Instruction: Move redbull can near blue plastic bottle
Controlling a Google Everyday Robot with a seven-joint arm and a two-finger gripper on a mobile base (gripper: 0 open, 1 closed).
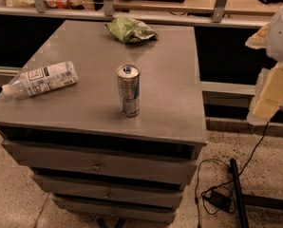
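The redbull can (pixel 128 90) stands upright near the middle of the grey cabinet top (pixel 170 70), pull-tab end up. The blue plastic bottle (pixel 41 79) lies on its side at the left edge of the top, cap pointing left, well apart from the can. My gripper (pixel 270 80) is at the far right of the view, off the right side of the cabinet and well clear of the can, holding nothing.
A crumpled green snack bag (pixel 129 30) lies at the back of the cabinet top. The cabinet has several drawers (pixel 96 163) below. A black cable and adapter (pixel 220 198) lie on the speckled floor at right. A railing and counter (pixel 155 4) run behind.
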